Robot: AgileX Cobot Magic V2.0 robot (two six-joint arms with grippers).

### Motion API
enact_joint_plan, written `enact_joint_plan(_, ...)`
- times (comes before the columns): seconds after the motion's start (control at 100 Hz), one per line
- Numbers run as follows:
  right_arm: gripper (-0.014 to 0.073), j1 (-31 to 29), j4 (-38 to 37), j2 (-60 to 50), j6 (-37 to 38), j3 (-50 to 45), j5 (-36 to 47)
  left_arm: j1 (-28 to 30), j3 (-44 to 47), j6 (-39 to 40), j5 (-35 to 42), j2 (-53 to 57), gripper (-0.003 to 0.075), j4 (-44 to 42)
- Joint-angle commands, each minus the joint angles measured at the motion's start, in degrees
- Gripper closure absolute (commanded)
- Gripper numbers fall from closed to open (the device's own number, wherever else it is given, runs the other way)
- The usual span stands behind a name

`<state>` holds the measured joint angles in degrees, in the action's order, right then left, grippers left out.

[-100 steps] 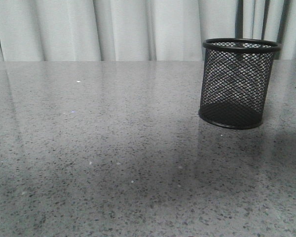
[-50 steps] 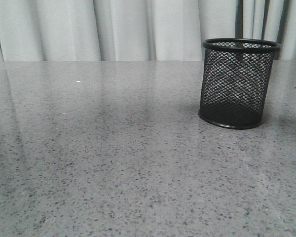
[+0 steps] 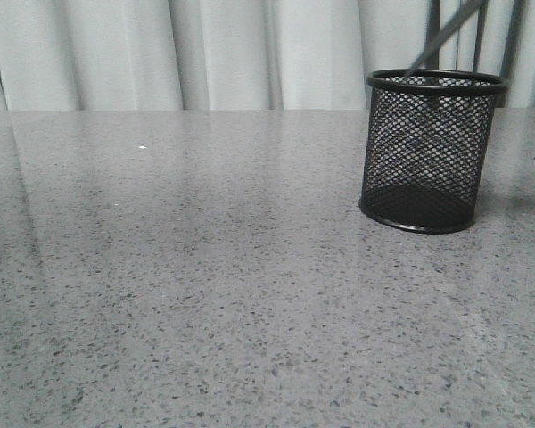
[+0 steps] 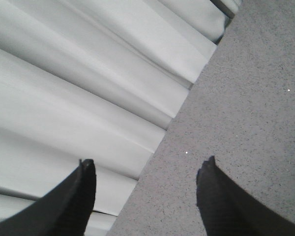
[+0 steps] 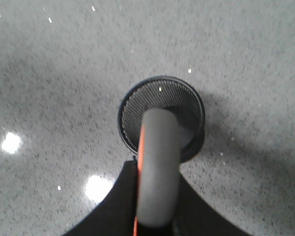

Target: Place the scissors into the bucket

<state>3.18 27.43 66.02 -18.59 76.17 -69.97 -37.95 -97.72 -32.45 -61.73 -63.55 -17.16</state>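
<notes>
A: Right gripper (image 5: 155, 223) state?

B: Clamped on the scissors with the dark grey looped handle lined in orange (image 5: 157, 167). Jaws pinch the handle loop from both sides; the blades hang below it, out of the wrist view.

A: Left?

B: Left gripper (image 4: 146, 189) is partly open with nothing between the fingers, pointing at the table edge and the pale pleated curtain (image 4: 78, 93). Moving.

A: Where are the scissors relative to the bucket?

B: Right above it. In the wrist view the handle covers the mouth of the black wire-mesh cylindrical bucket (image 5: 161, 115). In the front view a dark slanted blade (image 3: 446, 36) comes down from the top edge, tip at or just over the rolled rim. Can't tell if it's inside yet. The bucket stands upright, far right on the grey speckled stone table (image 3: 205, 285).

A: Handling notes?

B: My read: rigid metal and plastic, fairly light, hard smooth handle that could pivot in the pinch. The handle is the right hold, since it keeps the points down. The mesh cup looks light too, so a blade catching the rim could tip it. Get the tip centred before letting go.
</notes>
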Motion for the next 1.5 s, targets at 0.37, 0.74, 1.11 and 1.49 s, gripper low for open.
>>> enact_joint_plan(0.37,0.0638,-0.12,-1.44,5.84,0.63,4.22,1.63,0.12,-1.57,0.86,1.84,1.55,0.0303,-1.03)
enact_joint_plan(0.74,0.0638,-0.01,-1.44,8.93,0.63,4.22,1.3,0.12,-1.57,0.86,1.75,1.55,0.0303,-2.24)
enact_joint_plan(1.11,0.0428,-0.01,4.04,11.34,-2.24,4.22,-0.92,0.12,-1.57,0.86,1.75,1.55,0.0303,-2.24)
enact_joint_plan(1.49,0.0334,-0.12,-6.51,11.24,1.56,8.68,-0.61,0.12,-1.57,0.86,1.7,1.55,0.0303,-2.24)
